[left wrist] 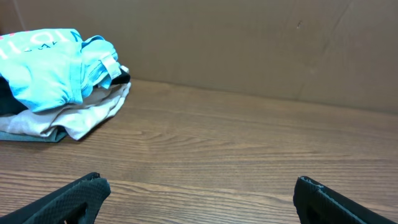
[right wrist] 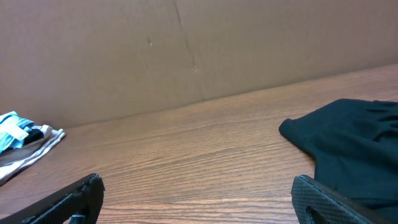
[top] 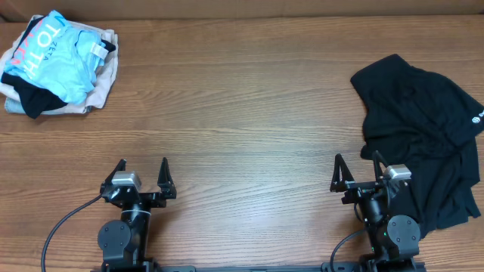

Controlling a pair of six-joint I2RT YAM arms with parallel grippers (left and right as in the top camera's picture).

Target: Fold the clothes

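Observation:
A crumpled black garment lies unfolded at the right side of the table; it also shows in the right wrist view. A pile of clothes with a light blue shirt on top sits at the far left corner, seen too in the left wrist view and at the left edge of the right wrist view. My left gripper is open and empty near the front edge; its view shows the jaws over bare wood. My right gripper is open and empty just left of the black garment, with its jaws over bare wood.
The wooden table has a brown cardboard wall along its far edge. Beige and dark folded pieces lie under the blue shirt in the pile. Bare wood lies between the pile and the black garment.

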